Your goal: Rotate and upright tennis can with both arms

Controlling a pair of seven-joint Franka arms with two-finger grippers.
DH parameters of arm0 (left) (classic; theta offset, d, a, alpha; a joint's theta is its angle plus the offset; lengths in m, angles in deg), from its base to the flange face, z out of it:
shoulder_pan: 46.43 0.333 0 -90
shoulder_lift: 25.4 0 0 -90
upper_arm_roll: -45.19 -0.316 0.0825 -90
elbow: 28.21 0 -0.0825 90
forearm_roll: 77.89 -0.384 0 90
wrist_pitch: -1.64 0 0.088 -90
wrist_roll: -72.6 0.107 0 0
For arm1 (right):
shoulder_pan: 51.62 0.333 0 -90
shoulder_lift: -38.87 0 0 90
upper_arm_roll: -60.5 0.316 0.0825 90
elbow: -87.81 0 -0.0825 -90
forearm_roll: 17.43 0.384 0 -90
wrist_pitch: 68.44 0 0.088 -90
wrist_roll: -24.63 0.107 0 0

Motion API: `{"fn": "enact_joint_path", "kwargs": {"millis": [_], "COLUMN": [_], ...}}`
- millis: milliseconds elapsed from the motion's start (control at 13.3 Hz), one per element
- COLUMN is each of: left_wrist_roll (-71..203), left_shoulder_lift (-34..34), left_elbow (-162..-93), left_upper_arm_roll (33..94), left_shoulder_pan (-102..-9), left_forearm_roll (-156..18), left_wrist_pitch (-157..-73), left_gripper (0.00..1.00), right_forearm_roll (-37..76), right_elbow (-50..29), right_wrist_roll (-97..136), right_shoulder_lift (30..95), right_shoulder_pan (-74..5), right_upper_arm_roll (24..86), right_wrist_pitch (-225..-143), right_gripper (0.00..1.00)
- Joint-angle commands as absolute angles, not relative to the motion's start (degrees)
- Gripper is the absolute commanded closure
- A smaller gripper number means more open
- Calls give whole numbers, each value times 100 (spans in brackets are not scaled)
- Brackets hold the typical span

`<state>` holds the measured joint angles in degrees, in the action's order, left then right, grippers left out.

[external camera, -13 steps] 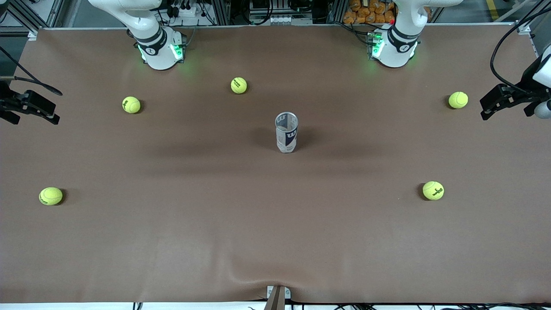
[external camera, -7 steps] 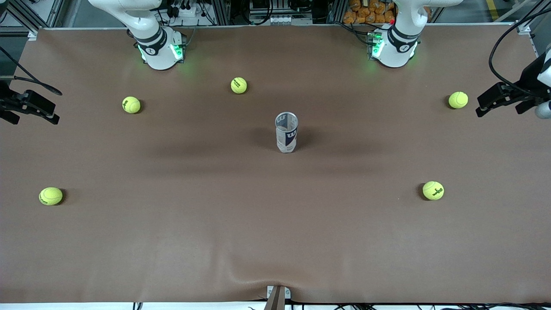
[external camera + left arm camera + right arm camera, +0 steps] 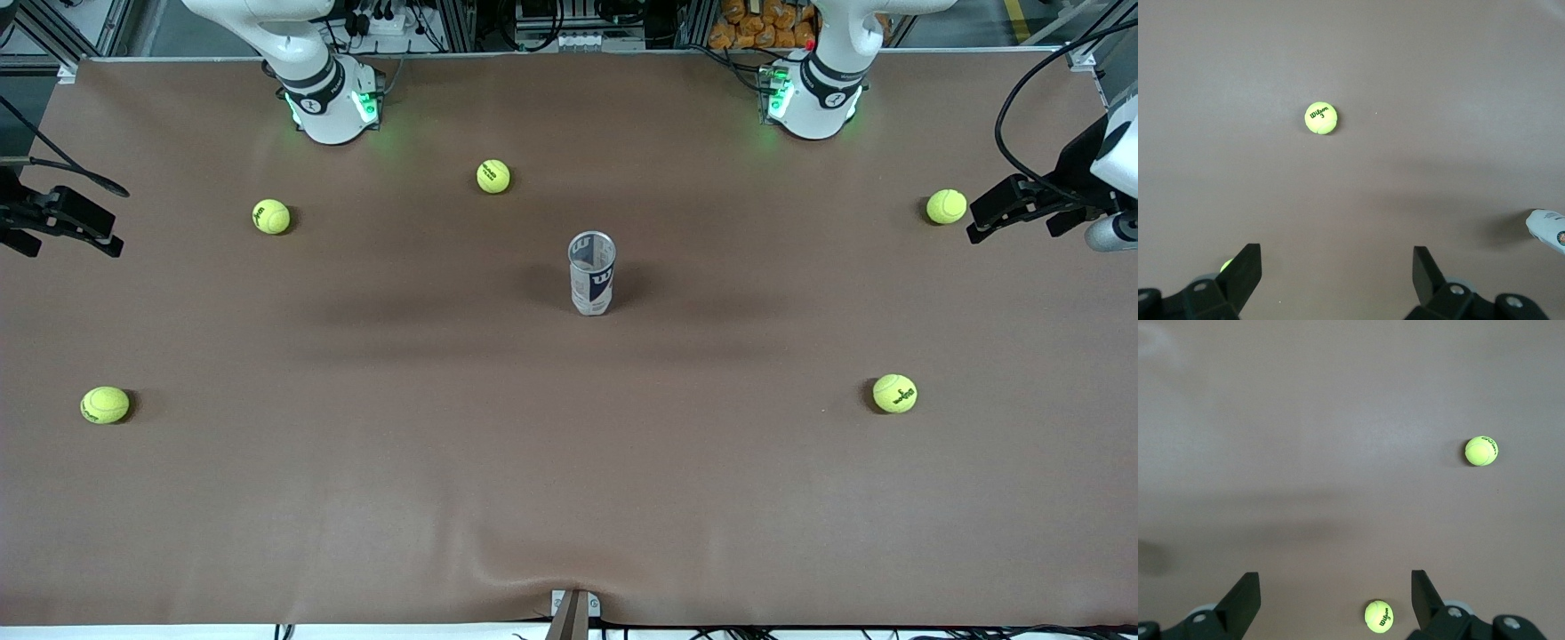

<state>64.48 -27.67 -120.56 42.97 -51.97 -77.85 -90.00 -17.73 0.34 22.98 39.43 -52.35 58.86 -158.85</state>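
- Left gripper (image 3: 1337, 275): fingers apart, empty, over the table's left-arm end; crept inward toward the nearby ball since a second ago.
- Right gripper (image 3: 1335, 599): fingers apart, empty, parked at the other end, waiting.
- Tennis can (image 3: 592, 273): already upright mid-table, at 12 o'clock from the front camera; likely task finished.
- Counted: one can, five balls (image 3: 946, 206).

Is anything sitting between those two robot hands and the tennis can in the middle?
Nothing blocks either path. The tennis can already stands upright mid-table. The left hand and right hand, both open, are at the table's ends. One tennis ball lies just beside the left hand's line.
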Motion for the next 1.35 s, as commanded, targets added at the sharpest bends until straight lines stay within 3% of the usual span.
{"fn": "enact_joint_path", "kwargs": {"millis": [0,1274], "left_wrist_roll": [6696,6600], "left_shoulder_lift": [-2725,-2716], "left_elbow": [-11945,-11971], "left_upper_arm_roll": [4282,4238], "left_shoulder_pan": [-5170,-5127], "left_forearm_roll": [-7771,-7736], "left_wrist_pitch": [-8889,-8774], "left_gripper": [0,0], "right_forearm_roll": [-1770,-1770], "right_elbow": [168,159], "right_wrist_roll": [2340,2305], "right_shoulder_lift": [4010,4010], "right_shoulder_pan": [-5302,-5302], "right_upper_arm_roll": [5953,5953], "right_wrist_pitch": [-15844,-15835], "right_gripper": [0,0]}}
